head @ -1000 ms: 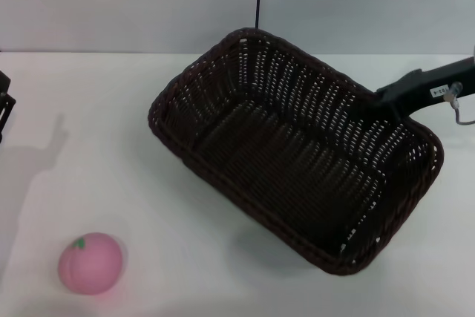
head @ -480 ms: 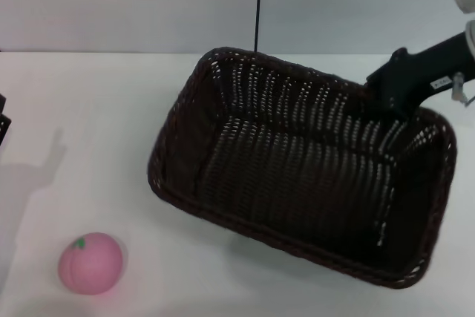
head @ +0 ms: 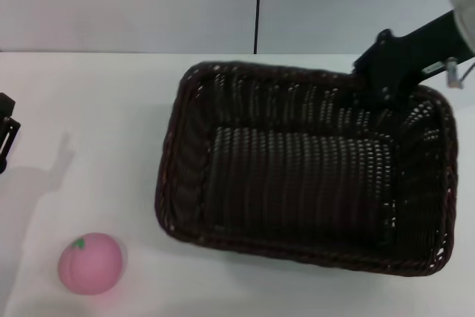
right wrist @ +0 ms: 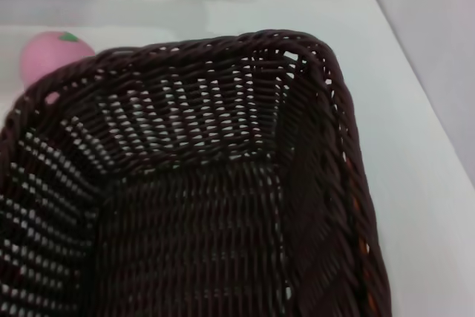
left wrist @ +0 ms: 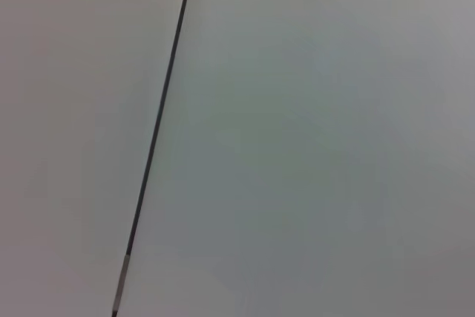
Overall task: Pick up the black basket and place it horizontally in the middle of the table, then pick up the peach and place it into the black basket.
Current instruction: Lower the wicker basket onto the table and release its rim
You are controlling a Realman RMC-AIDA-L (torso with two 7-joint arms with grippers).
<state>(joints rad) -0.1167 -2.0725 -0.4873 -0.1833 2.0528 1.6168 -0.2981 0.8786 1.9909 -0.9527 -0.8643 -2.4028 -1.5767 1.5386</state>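
1. Black basket point(head: 308, 172) sits long side across the middle-right of the table point(head: 89, 102), mouth up, its right end just short of the edge of the head view.
2. Right gripper point(head: 386, 83) meets the basket's far rim near the right corner; its fingers pinch the rim.
3. Peach point(head: 90, 262) lies well apart from the basket, at the near left of the table.
4. Left gripper point(head: 6, 135) shows only as a dark sliver at the left edge; its fingers are out of sight.
5. White tabletop runs back to a pale wall point(head: 133, 5) split by a thin dark vertical seam point(head: 258, 5).
6. Left wrist view holds only that wall and seam.
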